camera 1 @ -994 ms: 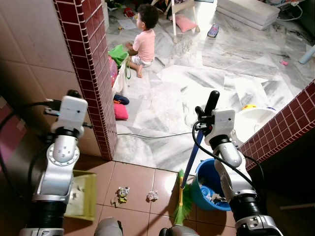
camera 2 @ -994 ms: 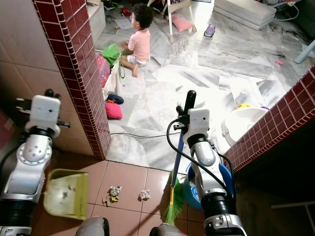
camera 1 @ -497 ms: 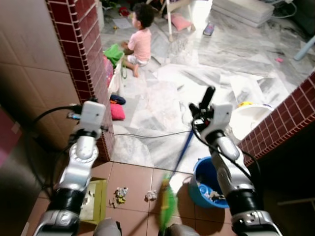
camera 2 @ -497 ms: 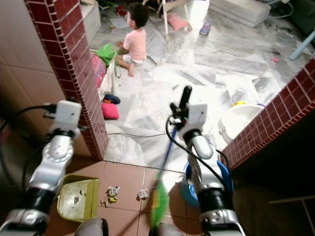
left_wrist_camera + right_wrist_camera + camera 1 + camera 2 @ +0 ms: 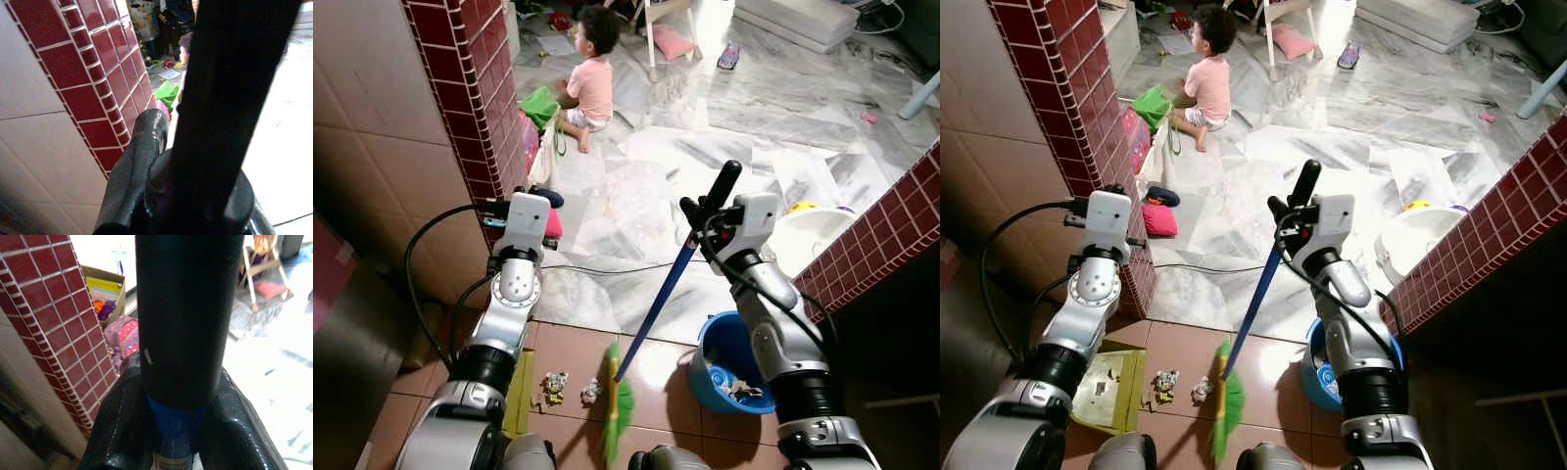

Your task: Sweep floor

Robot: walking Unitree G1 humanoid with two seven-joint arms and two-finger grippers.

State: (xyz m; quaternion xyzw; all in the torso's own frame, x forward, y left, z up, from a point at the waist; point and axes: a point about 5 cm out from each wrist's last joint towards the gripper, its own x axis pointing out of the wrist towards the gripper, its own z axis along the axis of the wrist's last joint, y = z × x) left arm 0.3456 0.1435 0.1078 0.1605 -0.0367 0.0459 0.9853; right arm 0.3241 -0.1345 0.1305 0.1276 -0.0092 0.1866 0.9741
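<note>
Right gripper fingers clamp our broom; left gripper clamps a dustpan handle. Litter lies between them, open marble floor at twelve o'clock.

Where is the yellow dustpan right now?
The yellow dustpan lies on the brown floor tiles at the robot's lower left in the eye views, under its left arm, just left of the scraps of litter and near the red-tiled wall corner.
</note>
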